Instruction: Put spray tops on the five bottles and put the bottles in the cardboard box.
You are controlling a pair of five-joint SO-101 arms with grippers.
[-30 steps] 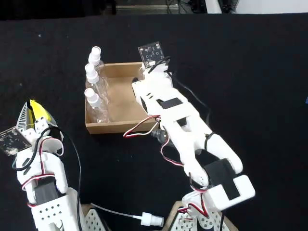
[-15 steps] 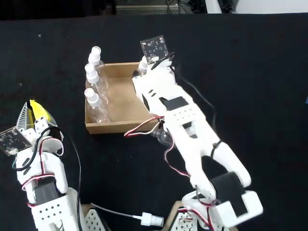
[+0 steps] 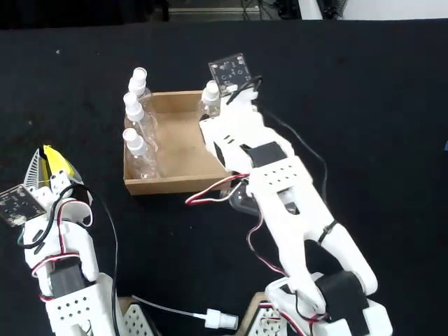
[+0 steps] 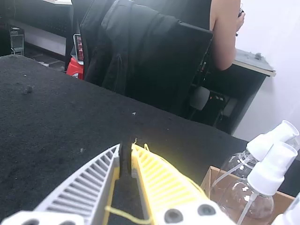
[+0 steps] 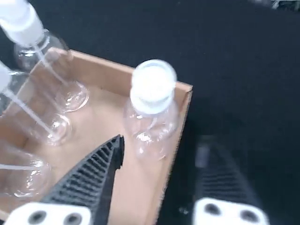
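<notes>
Cardboard box: brown, open-topped, left of centre on the black table.
Capped bottles: three clear ones with white spray tops, upright along the box's left wall.
Fourth bottle: clear with a white top, upright in the box's far right corner.
Right gripper: half open and empty. The wrist view has one finger inside the box and the other outside its right wall, clear of the bottle.
Left gripper: near left, fingers closed to a thin slit, empty.
Loose spray top: near edge, between the arm bases.
</notes>
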